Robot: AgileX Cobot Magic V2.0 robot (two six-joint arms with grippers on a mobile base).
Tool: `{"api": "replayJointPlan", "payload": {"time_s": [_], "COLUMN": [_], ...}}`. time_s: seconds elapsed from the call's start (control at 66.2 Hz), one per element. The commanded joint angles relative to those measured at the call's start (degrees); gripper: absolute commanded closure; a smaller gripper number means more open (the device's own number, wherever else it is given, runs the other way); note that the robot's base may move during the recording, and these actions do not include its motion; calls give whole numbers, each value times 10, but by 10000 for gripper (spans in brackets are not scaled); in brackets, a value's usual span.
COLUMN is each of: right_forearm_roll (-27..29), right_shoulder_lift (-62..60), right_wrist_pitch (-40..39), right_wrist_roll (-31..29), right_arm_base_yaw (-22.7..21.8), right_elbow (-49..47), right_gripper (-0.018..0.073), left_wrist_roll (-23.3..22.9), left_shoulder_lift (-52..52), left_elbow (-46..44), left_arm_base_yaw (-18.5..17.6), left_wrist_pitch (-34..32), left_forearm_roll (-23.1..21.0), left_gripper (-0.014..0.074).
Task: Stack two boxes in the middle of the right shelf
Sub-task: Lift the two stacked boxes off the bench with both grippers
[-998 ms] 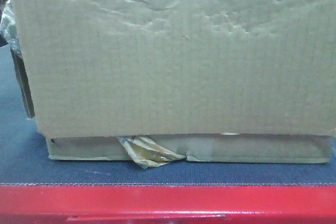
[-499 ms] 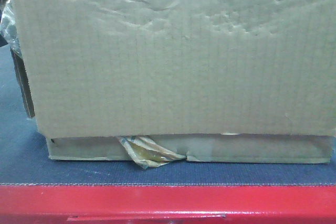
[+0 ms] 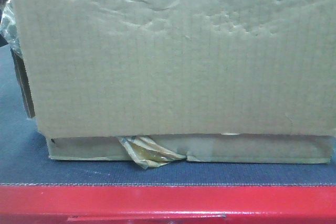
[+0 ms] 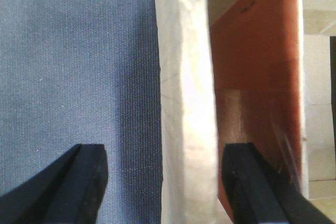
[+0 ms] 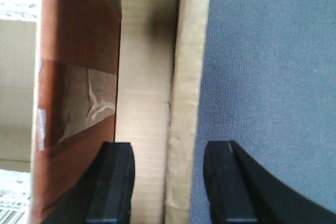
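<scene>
1. At 6 o'clock in the left wrist view, the left gripper [image 4: 165, 153] straddles the pale top edge of the box [image 4: 184, 103]. Its jaws are spread wide with nothing clamped.
2. One black finger at 7 o'clock hangs over the dark blue-grey surface [image 4: 79, 51], clear of the wall. The other, at 5 o'clock, is on the inner side, just beside the wall and in front of a reddish-brown panel [image 4: 252, 51].
3. Right wrist view: the right gripper [image 5: 168, 148] straddles a tan wall edge that runs from 6 to 12 o'clock. Its jaws are parted, narrower than the left, and not closed on the wall.
4. The 7 o'clock finger is over the cardboard inside. The 5 o'clock finger is outside over the matte surface, just beside the wall; contact cannot be told.
5. Front view: the box sits on the dark surface behind its red edge [image 3: 168, 200], its creased face filling the view. A tape tuft [image 3: 152, 153] hangs at 6 o'clock.
6. The top and right side of the box are cut off. It is unclear whether the low cardboard strip under the face belongs to the same carton. Neither arm shows in the front view.
</scene>
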Motion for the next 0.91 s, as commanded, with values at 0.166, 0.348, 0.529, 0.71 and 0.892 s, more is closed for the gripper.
{"api": "replayJointPlan", "payload": {"time_s": [0.166, 0.348, 0.529, 0.71, 0.892], "right_forearm_roll": [-12, -31, -62, -96, -157], "right_shoulder_lift": [13, -4, -39, -79, -97], "right_wrist_pitch": [-3, -3, -32, -102, -139], "right_wrist_roll": [-1, 21, 47, 61, 85], "right_arm_base_yaw": [2, 2, 20, 48, 61], "right_elbow": [10, 9, 9, -8, -68], "right_gripper": [720, 718, 718, 718, 718], "left_wrist_roll": [-6, -21, -67, -79, -79], "left_shoulder_lift": [5, -2, -45, -90, -101], "left_elbow": [0, -1, -2, -31, -95], "left_arm_base_yaw": [-2, -2, -15, -19, -19], "left_wrist_pitch": [-2, -2, -2, -2, -15], "left_forearm_roll": [-9, 3, 89, 114, 167], "left_gripper": [663, 707, 707, 707, 707]}}
